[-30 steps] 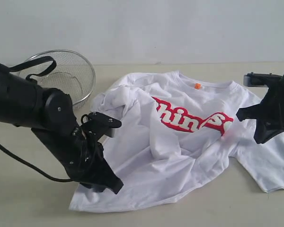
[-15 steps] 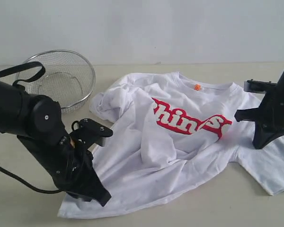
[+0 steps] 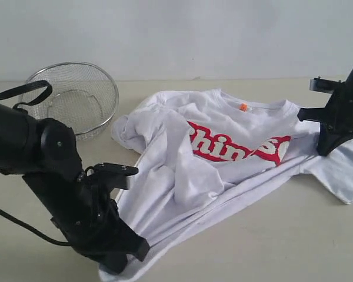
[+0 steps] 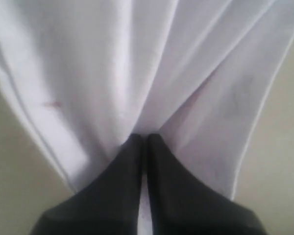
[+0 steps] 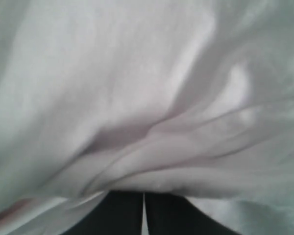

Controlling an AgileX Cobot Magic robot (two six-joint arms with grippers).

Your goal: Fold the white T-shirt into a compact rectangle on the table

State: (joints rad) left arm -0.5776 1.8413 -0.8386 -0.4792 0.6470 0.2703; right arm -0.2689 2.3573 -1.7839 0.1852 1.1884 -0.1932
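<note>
The white T-shirt (image 3: 223, 170) with red lettering lies stretched across the table (image 3: 270, 247), pulled taut between both arms. Near the front of the table, my left gripper (image 3: 129, 255) is shut on the shirt's hem corner; in the left wrist view its black fingers (image 4: 132, 166) pinch white cloth (image 4: 137, 73) that fans away in folds. My right gripper (image 3: 325, 150) is shut on the shirt by the right shoulder and sleeve; in the right wrist view its fingertips (image 5: 122, 205) vanish under bunched white fabric (image 5: 152, 112). An orange neck tag (image 3: 245, 107) shows at the collar.
A round wire-mesh basket (image 3: 76, 97) stands at the back left on the table, behind my left arm (image 3: 35, 147). A black cable (image 3: 17, 217) trails from that arm over the tabletop. The right sleeve (image 3: 341, 173) lies near the table's right side.
My left gripper has dragged the hem corner toward the front of the table, and my right gripper has moved down and back. The shirt has stretched into a taut diagonal.
</note>
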